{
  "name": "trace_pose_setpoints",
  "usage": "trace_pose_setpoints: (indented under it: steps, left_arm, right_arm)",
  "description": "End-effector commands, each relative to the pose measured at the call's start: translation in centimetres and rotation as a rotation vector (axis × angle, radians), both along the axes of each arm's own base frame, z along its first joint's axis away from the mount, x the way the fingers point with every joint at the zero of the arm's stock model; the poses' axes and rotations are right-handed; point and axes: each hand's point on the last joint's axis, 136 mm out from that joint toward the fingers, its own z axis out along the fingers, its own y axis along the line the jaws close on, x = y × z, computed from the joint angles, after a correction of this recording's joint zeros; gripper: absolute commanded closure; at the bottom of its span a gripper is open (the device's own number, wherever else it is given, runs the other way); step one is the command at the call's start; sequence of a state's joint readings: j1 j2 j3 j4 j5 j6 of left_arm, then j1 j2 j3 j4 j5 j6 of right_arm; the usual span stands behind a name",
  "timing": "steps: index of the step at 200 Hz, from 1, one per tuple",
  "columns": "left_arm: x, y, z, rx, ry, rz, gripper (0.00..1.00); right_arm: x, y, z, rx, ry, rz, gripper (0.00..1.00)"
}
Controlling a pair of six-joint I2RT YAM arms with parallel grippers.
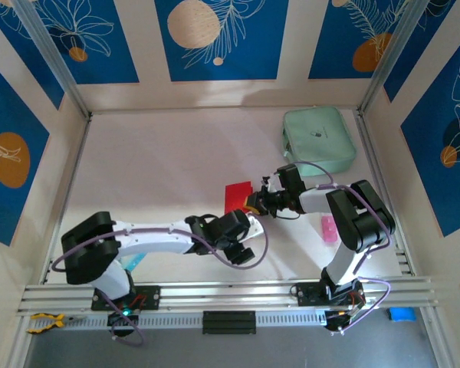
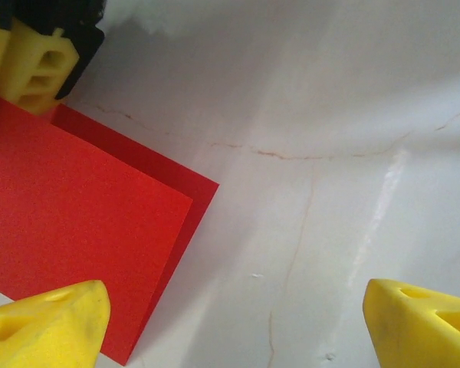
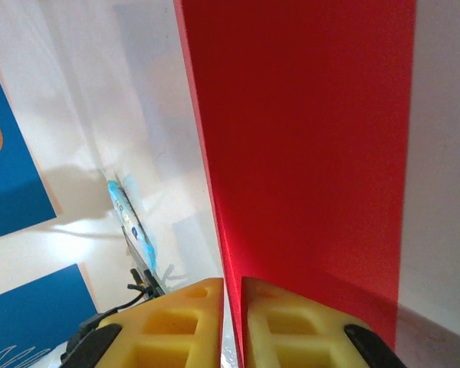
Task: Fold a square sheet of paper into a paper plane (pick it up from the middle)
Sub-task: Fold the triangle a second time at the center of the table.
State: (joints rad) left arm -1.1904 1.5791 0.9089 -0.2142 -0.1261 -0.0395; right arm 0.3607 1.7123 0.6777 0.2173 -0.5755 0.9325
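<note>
Right pincer [image 3: 231, 307] clenched on the square sheet of paper [image 3: 307, 153] — left pincer [image 2: 234, 318] released.
The red sheet, folded into two layers, reaches ahead from my right pincer's tips over the worktop [image 2: 330, 115] — its edge just beside one left-pincer finger.

The bright red square sheet of paper [image 2: 77, 230] is thin, smooth and matt, its 2 folded layers even in colour with crisp edges. The white table [image 2: 330, 192] beneath it has a smooth, faintly sheened top, marbled with fine brownish veins. The yellow block-shaped fingers [image 2: 46, 326] look like matt moulded plastic or foam, slightly grainy, with hollow cells. In the top view, the mint-green rounded pouch [image 1: 318, 139] appears soft and matt, the silver rail [image 1: 230, 293] along the near edge is brushed metal, and the white arm shells [image 1: 149, 238] are smooth, lightly glossy plastic.
</note>
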Motion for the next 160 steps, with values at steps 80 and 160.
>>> trace_pose_setpoints:
  steps: [80,160]
  left_arm:
    - [3.5,-1.1,-0.7,0.112,-0.22,0.023,0.23]
    - [3.2,-2.0,-1.2,0.095,-0.197,0.004,0.4]
  right_arm:
    - [0.1,0.7,0.6,0.023,0.02,0.029,0.82]
    - [-0.1,0.5,0.6,0.02,0.021,0.028,0.82]
